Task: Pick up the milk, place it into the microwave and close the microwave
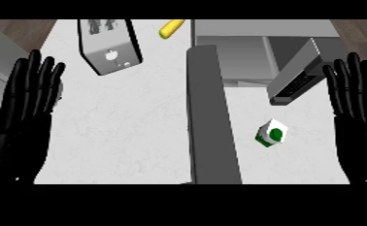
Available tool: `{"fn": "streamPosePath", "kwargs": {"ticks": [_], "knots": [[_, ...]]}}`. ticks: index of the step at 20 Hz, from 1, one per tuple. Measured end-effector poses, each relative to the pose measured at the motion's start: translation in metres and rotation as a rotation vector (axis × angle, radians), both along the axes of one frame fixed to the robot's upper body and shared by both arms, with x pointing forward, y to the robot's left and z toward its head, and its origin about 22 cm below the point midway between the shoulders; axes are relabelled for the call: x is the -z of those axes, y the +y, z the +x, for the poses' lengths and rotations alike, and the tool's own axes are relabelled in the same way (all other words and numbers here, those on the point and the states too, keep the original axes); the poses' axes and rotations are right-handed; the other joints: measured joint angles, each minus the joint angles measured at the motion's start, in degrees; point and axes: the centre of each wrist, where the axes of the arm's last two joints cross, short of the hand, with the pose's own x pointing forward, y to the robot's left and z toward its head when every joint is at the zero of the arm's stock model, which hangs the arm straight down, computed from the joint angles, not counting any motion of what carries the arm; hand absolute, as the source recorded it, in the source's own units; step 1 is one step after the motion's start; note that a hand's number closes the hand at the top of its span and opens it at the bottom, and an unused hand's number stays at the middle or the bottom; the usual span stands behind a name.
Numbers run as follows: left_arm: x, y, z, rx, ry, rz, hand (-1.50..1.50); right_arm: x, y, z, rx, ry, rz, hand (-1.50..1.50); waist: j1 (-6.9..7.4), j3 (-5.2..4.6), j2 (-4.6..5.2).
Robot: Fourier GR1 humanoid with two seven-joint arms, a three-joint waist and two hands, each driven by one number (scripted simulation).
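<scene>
- White stone counter (pixel 122 137) fills most of the head view, with a strip of wooden floor showing at the top corners.
- Both hands rest at the edges with fingers straight and spread, holding nothing: left hand (pixel 28 99) at the left edge, right hand (pixel 349 96) at the right edge.
- Milk carton (pixel 272 133) stands on the counter right of the open microwave door (pixel 211 118), well apart from both hands. It is small, white with a green panel and a dark green round mark, and sits turned at an angle.
- Risk, as I judge it: the angled carton could tip or skid if the right hand closes on a corner, not on flat sides.
- Microwave (pixel 265 50) lies up and left of the carton; carrying it there could clip the dark slanted panel (pixel 294 77) or the door.
- A toaster (pixel 109 45) lies at the upper left and a yellow item, perhaps a banana (pixel 171 28), near the top middle, out of the way.
</scene>
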Motion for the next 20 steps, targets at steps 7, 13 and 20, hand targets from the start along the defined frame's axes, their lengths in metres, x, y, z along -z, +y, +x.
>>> {"fn": "streamPosePath", "kwargs": {"ticks": [7,13,20], "knots": [[0.013,0.01,0.009,-0.05,0.044,-0.045,-1.5,0.002,0.04,0.002,0.153,-0.02,-0.012,-1.5,0.46,0.99,0.73],[0.025,0.025,-0.004,-0.094,0.131,-0.109,-1.5,0.005,0.074,-0.012,0.196,0.053,-0.017,-1.5,0.55,1.17,0.76],[0.029,0.052,-0.033,-0.098,0.156,-0.117,-1.5,0.009,0.089,-0.027,0.275,0.091,-0.029,-1.5,0.57,1.23,0.76]]}}
